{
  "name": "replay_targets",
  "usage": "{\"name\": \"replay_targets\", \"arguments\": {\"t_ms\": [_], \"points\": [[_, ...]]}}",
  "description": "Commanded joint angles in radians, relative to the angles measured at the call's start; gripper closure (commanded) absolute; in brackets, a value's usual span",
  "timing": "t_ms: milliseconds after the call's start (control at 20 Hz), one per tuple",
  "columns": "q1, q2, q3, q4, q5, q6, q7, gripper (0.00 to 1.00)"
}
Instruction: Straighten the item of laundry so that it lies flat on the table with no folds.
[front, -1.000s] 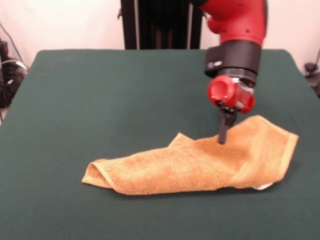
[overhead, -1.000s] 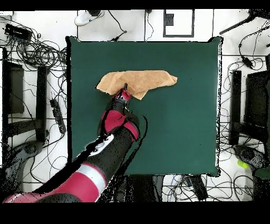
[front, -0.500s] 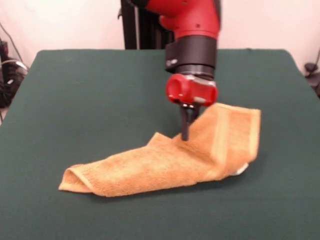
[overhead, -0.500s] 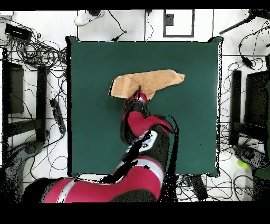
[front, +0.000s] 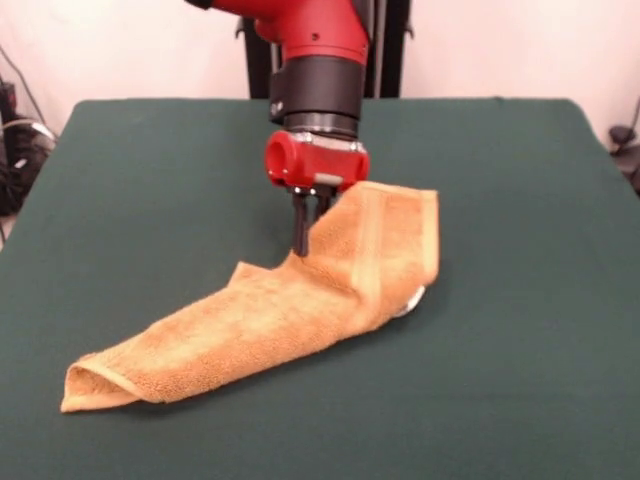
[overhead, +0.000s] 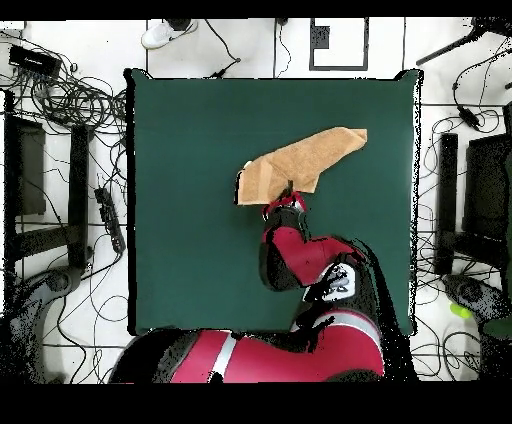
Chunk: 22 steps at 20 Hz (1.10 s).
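Note:
The orange-tan towel (front: 290, 300) lies folded lengthwise on the dark green table (front: 150, 170). It runs from a rolled end at the front view's lower left to a raised part under the arm. A woven band and a small white tag (front: 410, 303) show at its right end. My gripper (front: 300, 248) comes down at a slant from the red wrist and is shut on the towel's upper edge. In the overhead view the towel (overhead: 310, 160) sits above the gripper (overhead: 288, 192), slanting up to the right.
Cables, stands and dark equipment surround the table (overhead: 180, 250) on the floor in the overhead view. The robot's red arm (overhead: 300, 260) covers the table's lower middle there. A shoe (overhead: 160, 35) shows at the top edge.
The gripper has dragged the towel across the table, leftward in the front view and rightward in the overhead view. The towel has swung to a slant and its trailing end follows.

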Motion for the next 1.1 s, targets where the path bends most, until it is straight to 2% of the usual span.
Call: {"name": "replay_targets", "arguments": {"t_ms": [50, 300, 600, 900, 1100], "points": [[0.090, 0.084, -0.002, 0.189, 0.211, -0.136, 0.250, 1.00], [0.183, 0.037, -0.072, 0.275, 0.354, -0.006, 0.238, 1.00], [0.236, -0.049, -0.114, 0.351, 0.418, 0.152, 0.204, 1.00], [0.352, -0.132, -0.186, 0.399, 0.482, 0.286, 0.178, 1.00], [0.417, -0.149, -0.233, 0.401, 0.509, 0.333, 0.184, 1.00]]}}
